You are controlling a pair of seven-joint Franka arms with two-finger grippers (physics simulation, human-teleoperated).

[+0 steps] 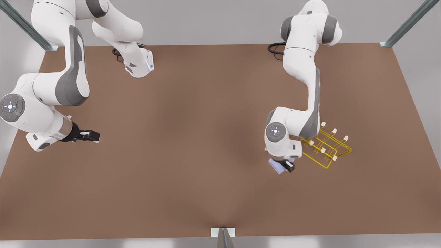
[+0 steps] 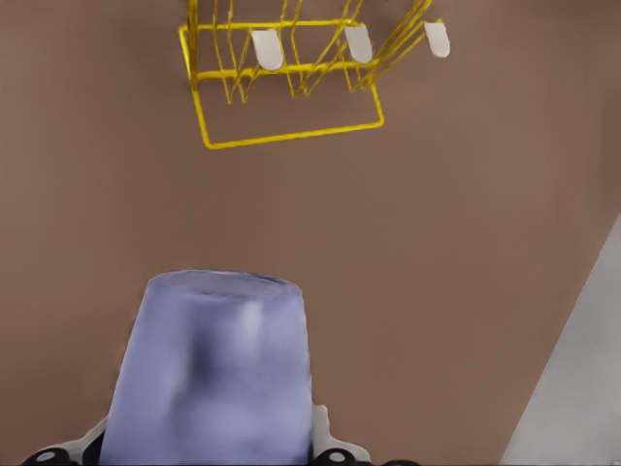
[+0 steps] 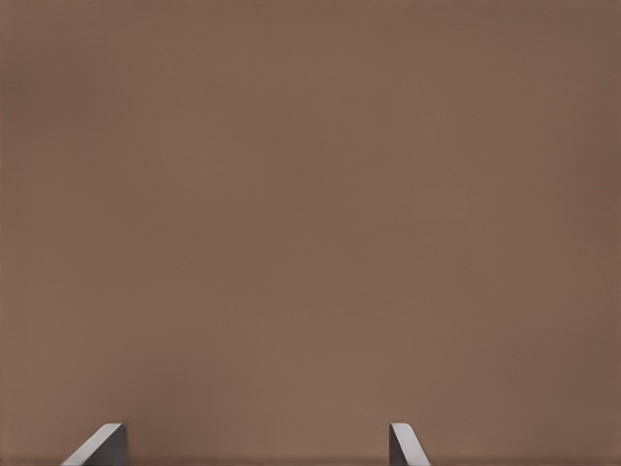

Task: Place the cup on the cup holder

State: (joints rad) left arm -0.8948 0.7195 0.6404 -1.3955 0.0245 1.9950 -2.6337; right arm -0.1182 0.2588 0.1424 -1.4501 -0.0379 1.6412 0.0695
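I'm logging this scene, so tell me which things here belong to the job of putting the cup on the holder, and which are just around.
Part of the job:
- cup, gripped by the left gripper
- cup holder, yellow wire rack beside it

Just around:
- right gripper, open, waiting over bare table at the front view's left
- brown table
- metal frame posts at the corners

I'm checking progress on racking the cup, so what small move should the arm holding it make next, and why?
Probably carry it sideways toward the cup holder and line it up over a white-capped peg. The left gripper holds the cup beside the rack, still apart from it. The right gripper waits open, far across the table.
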